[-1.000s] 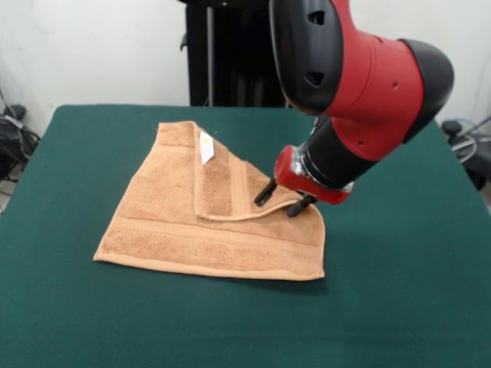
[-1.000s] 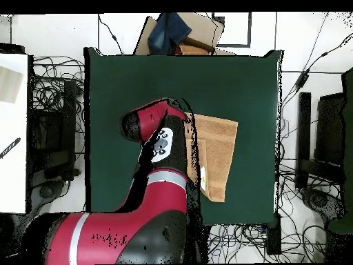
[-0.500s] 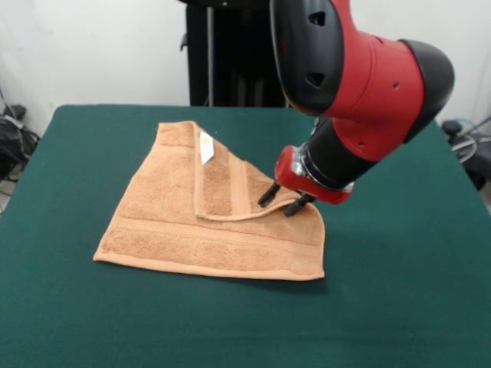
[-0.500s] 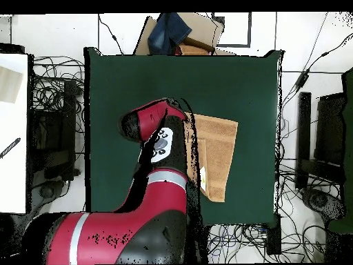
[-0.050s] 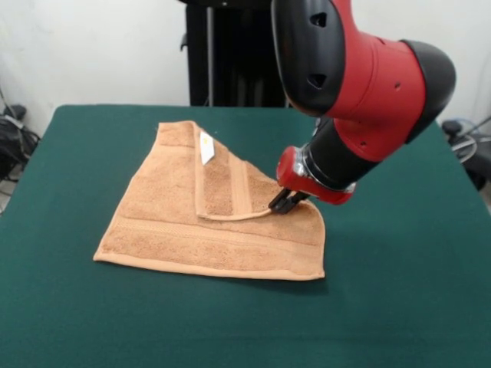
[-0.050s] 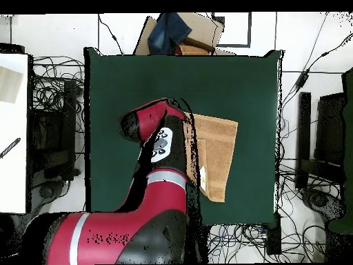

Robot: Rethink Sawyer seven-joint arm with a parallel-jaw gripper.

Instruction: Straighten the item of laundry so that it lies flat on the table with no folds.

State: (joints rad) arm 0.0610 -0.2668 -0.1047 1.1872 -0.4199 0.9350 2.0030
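Table [image 5: 399, 307]: wide rectangle covered in smooth dark green cloth. Arm [image 5: 360, 84]: glossy red and black shell, reaching down over the right part of the towel. Towel [image 5: 176, 230]: tan looped terry with woven border bands, lying near the table's middle, one corner folded over into a long flap. Claw [image 5: 282, 203]: black fingers pressed together, pinching the flap's edge. Tag [image 5: 206, 147]: small, white, on the flap's far end.

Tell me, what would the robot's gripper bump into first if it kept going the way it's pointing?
The tan terry-cloth towel: the gripper points down-left, already shut on its folded-over edge.
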